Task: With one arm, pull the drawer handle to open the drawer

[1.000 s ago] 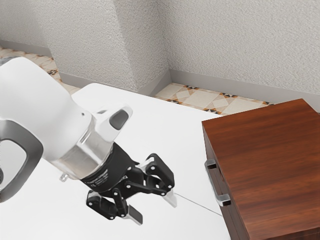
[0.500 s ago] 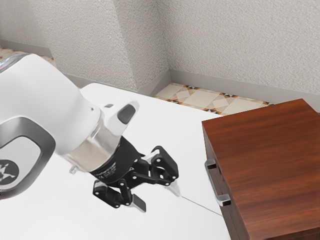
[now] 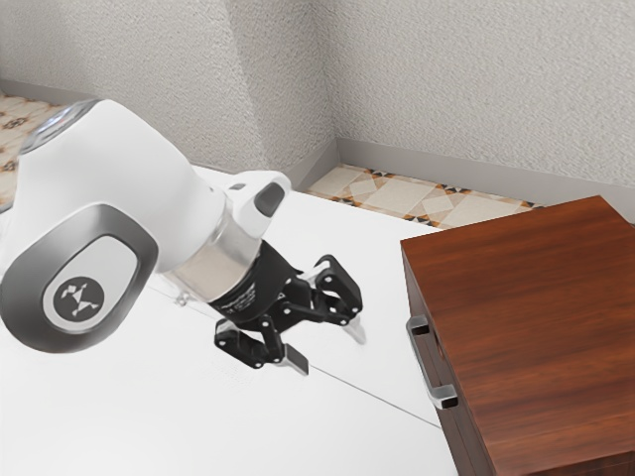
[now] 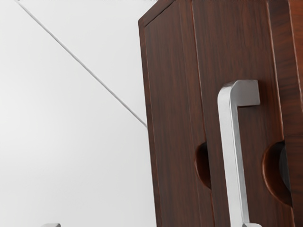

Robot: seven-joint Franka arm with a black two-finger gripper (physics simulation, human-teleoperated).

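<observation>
Claw (image 3: 327, 347): spread, empty, short of handle (image 3: 430, 365). Rec.: straddle handle mid-length, pinch firm, pull straight out, no twist.

A smooth white worktop (image 3: 139, 416) spreads across the lower part of the exterior view, its far edge rounded where it nears the room's corner. A thin dark straight line (image 3: 377, 400) crosses its surface on a slant, and in the wrist view that line runs over the same pale surface. Behind the worktop rise off-white, rough-plastered walls (image 3: 476, 69), meeting at one jutting corner and one recessed corner. A grey skirting board (image 3: 446, 165) runs along their foot. Beside it lies a floor of beige tiles with a brown diamond pattern (image 3: 417, 201).
</observation>
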